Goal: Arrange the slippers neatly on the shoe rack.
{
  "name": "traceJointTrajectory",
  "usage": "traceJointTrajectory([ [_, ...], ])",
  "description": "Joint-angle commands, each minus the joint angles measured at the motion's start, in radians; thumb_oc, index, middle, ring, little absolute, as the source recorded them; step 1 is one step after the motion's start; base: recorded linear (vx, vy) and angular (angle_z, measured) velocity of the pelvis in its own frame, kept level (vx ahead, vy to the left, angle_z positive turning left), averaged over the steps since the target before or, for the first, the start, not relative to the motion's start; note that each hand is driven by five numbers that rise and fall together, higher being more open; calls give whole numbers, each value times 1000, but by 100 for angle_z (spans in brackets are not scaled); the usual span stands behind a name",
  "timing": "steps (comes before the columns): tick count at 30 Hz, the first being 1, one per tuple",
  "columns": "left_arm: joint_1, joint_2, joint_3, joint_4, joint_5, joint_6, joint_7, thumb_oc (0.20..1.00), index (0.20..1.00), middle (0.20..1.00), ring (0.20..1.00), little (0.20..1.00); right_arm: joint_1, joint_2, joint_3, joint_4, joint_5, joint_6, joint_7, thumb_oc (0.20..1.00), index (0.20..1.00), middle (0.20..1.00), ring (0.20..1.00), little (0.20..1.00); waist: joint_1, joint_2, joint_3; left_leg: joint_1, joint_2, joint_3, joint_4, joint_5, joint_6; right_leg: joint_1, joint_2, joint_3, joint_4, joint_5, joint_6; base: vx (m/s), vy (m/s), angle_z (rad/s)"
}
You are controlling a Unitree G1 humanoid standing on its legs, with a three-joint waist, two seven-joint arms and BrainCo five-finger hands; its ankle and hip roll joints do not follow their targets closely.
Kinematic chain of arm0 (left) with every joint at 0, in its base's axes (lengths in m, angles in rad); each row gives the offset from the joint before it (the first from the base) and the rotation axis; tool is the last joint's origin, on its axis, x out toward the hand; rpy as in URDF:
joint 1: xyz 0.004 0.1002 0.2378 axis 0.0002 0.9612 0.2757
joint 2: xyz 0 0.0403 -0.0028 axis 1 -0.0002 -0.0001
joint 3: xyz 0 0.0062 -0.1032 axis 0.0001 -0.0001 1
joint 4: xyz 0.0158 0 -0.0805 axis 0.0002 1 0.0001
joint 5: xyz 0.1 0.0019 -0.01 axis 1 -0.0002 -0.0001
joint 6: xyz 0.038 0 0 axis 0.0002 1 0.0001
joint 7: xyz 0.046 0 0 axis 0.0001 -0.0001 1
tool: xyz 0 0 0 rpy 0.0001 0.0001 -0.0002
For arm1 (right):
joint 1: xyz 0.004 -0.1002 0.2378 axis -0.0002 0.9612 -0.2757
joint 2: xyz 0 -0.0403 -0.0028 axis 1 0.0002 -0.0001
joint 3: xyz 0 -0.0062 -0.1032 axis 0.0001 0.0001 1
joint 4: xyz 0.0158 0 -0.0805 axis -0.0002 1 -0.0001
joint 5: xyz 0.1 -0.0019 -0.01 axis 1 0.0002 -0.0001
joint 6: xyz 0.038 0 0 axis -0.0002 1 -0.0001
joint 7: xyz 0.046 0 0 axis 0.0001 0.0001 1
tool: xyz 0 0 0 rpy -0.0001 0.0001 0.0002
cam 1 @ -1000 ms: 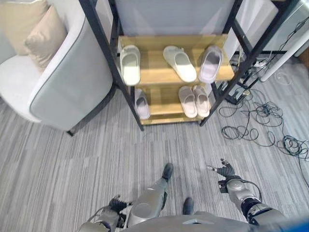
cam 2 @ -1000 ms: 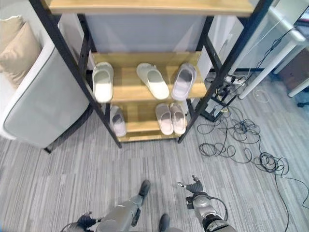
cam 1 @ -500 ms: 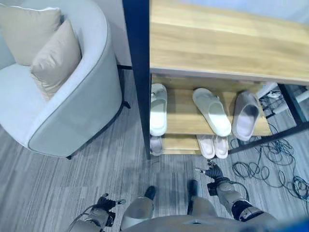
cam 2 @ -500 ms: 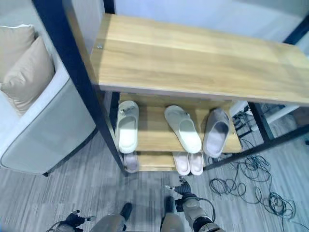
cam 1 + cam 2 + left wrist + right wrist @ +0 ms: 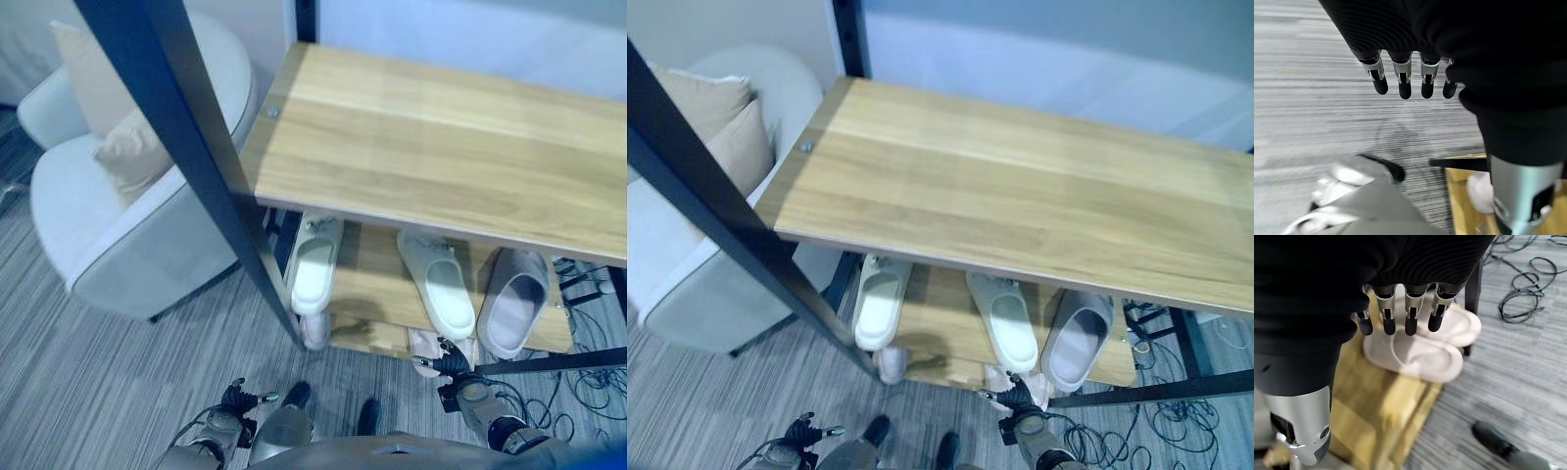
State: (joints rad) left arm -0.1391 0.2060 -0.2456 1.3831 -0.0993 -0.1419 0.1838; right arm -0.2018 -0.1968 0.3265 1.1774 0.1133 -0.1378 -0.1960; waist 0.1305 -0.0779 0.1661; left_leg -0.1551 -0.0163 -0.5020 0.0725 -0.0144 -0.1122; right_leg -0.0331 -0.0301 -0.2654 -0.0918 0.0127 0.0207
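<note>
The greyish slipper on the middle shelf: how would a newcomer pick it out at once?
Find the shoe rack with its broad wooden top board, then look at the shelf just under it. Three slippers lie there; the greyish slipper is the rightmost, beside a cream slipper. It alone is darker, mauve-grey, while the other two are pale.

A home-like living room or entry corner, set up indoors. A pale grey armchair with beige cushions stands on grey striped carpet, beside a black-framed shoe rack with light wooden shelves. Slippers lie on its lower shelves, and a pinkish pair rests just past the right hand's fingers. Loose black cables coil on the carpet beyond the rack.
</note>
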Motion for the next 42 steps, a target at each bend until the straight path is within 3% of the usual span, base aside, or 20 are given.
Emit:
traceJointTrajectory([
  [1,-55,-29,-22,19,-27,-16,21,1000,1000,1000,1000,1000,-20,-28,-1,-29,-6,-12,-12,1000,1000,1000,1000,1000,-23,-23,3,-54,5,164,86,-25,37,-72,-69,-9,164,-116,22,-317,63,43],
  [3,-39,-29,-27,22,-3,-14,12,1000,1000,1000,1000,1000,-11,-34,-4,-21,-6,-10,3,1000,1000,1000,1000,1000,-41,-13,-22,14,33,201,98,-70,43,-86,-74,-9,169,-118,19,-40,93,14],
  [4,-22,-37,-23,24,-3,-13,9,1000,1000,1000,1000,1000,-1,-40,-13,-19,-14,-6,15,1000,1000,1000,1000,1000,-57,12,-42,63,32,192,43,-89,59,-87,-81,-15,181,-115,24,46,169,16],
  [6,-10,-39,-16,32,5,-8,12,1000,1000,1000,1000,1000,1,-38,-15,-10,-26,0,21,1000,1000,1000,1000,1000,-61,35,-46,93,-1,188,-1,-94,79,-76,-90,-2,191,-102,33,10,206,37],
  [11,1,-30,-1,40,4,-8,2,1000,1000,1000,1000,1000,8,-23,-2,-13,-48,-1,37,1000,1000,1000,1000,1000,-54,41,-48,119,-23,220,-22,-105,106,-63,-102,16,187,-89,46,-27,110,-18],
  [13,2,-27,14,44,4,-4,2,1000,1000,1000,1000,1000,-10,-13,11,-32,-75,0,40,1000,1000,1000,1000,1000,-42,53,-24,112,-23,269,1,-119,120,-110,-150,-21,285,-74,74,-162,65,-47],
  [14,24,-1,37,65,18,-1,-1,1000,1000,1000,1000,1000,-17,-5,2,-43,-79,0,45,1000,1000,1000,1000,1000,-31,65,-9,104,-10,279,27,-122,123,-99,-210,-7,336,-50,100,-146,-87,-79],
  [16,37,7,39,75,26,-2,9,1000,1000,1000,1000,1000,-11,-4,-1,-43,-66,-5,45,1000,1000,1000,1000,1000,-45,54,-19,105,-16,250,25,-118,117,-83,-157,139,299,-71,98,20,-198,-11],
  [18,40,10,39,81,34,-1,15,1000,1000,1000,1000,1000,-15,-4,3,-48,-47,-11,41,1000,1000,1000,1000,1000,-33,35,-38,94,-8,241,10,-106,101,-32,-145,133,195,-81,93,72,-223,44],
  [22,43,-28,29,56,12,-12,18,1000,1000,1000,1000,1000,-22,-38,50,-158,-39,-39,46,1000,1000,1000,1000,1000,-43,44,-62,116,31,215,-65,-62,74,30,-99,104,88,-75,71,39,-223,11],
  [32,47,-31,-13,37,68,-11,7,1000,1000,1000,1000,1000,-60,-39,197,-297,-112,-53,110,1000,1000,1000,1000,1000,-39,43,-72,168,58,211,-96,-58,62,85,-69,95,50,-85,55,16,-47,10],
  [36,53,-34,-24,32,81,-10,0,1000,1000,1000,1000,1000,-72,-40,220,-350,-94,-59,133,1000,1000,1000,1000,1000,-39,43,-73,180,61,213,-99,-62,61,93,-67,98,49,-88,54,8,-4,0],
  [42,61,-39,-57,15,116,-11,-11,1000,1000,1000,1000,1000,-125,-85,268,-582,-21,-85,177,1000,1000,1000,1000,1000,-40,42,-74,189,68,218,-102,-68,58,92,-64,101,57,-94,54,0,0,0],
])
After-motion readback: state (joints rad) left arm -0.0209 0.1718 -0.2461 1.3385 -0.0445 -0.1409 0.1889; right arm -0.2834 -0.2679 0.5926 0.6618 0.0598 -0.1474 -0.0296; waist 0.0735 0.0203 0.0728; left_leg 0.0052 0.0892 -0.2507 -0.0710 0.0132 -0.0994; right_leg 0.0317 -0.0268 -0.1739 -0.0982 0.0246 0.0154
